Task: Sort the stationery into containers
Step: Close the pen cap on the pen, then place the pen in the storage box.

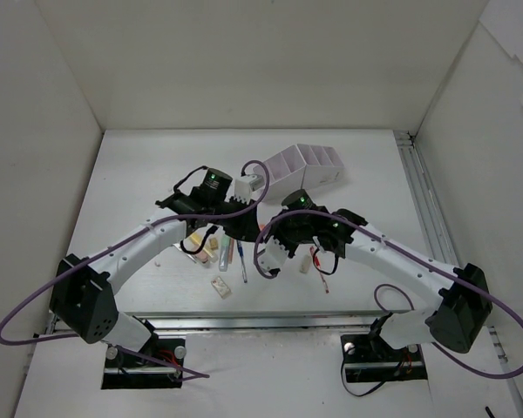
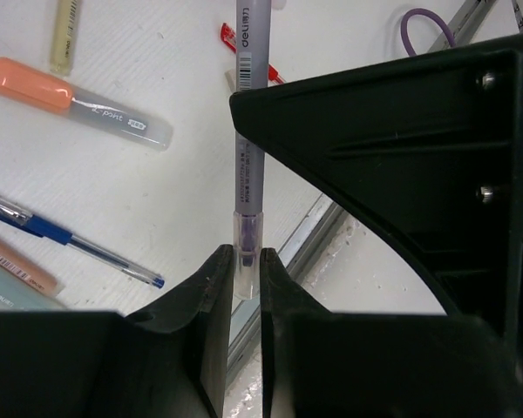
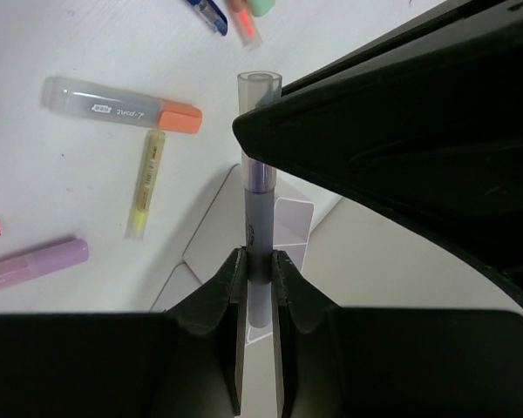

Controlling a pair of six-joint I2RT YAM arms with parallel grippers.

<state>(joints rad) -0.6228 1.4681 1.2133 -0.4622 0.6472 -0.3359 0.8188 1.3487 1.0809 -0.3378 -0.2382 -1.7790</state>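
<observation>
Two claws clench a single lilac-grey pen (image 2: pixel 248 131) in the air above the white table (image 1: pixel 157 165), where the two arms meet. The left claw (image 2: pixel 247 259) is clamped on the pen's clear-capped end, a finger pressed to each side of the barrel. The right claw (image 3: pixel 258 259) is clamped on the barrel close beside it, and the pen sticks out past both sets of tips. In each wrist view the other claw's black body crosses the pen just ahead of the tips.

Loose stationery lies on the table beneath. Left of the left claw's tips are an orange-capped highlighter (image 2: pixel 70 104), a blue pen (image 2: pixel 70 239) nearer the claw, and a pale yellow pen (image 2: pixel 64 30) farther ahead. A red pen (image 2: pixel 231 37) shows just beside the held barrel, well ahead of the tips. Seen from the right claw, the highlighter and the yellow pen lie left of the tips, with a lilac marker (image 3: pixel 30 261) nearer the claw on the same side.

The white and pale-lilac organizer (image 1: pixel 309 165) stands on the table beyond both claws, apart from them. What its compartments hold cannot be made out.
</observation>
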